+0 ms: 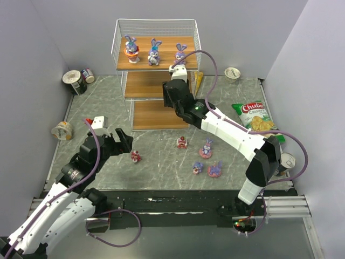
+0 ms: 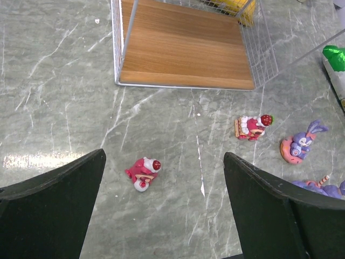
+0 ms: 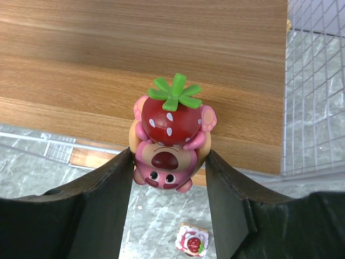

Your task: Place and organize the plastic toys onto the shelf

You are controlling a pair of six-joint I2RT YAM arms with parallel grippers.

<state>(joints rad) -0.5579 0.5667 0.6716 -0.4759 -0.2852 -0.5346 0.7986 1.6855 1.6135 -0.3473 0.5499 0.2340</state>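
Observation:
The shelf [image 1: 156, 97] stands at the far middle with three purple-blue bunnies [image 1: 154, 53] on its top board. My right gripper [image 1: 176, 75] is at the shelf front, shut on a pink bear toy hugging a strawberry [image 3: 170, 145], held over the front edge of a wooden board [image 3: 161, 54]. My left gripper [image 2: 164, 162] is open above the table, and a pink-red toy [image 2: 143, 172] lies on the table well below its fingers, untouched; it also shows in the top view [image 1: 136, 156]. More toys lie on the table [image 1: 182, 143], [image 1: 206, 149], [image 1: 197, 169], [image 1: 215, 170].
Two cans [image 1: 75, 81] stand far left and a cup [image 1: 62, 130] lies at the left. A green-red chip bag [image 1: 253, 116] and a can [image 1: 285, 161] are at the right. A cup [image 1: 233, 72] sits to the right of the shelf, near the back wall.

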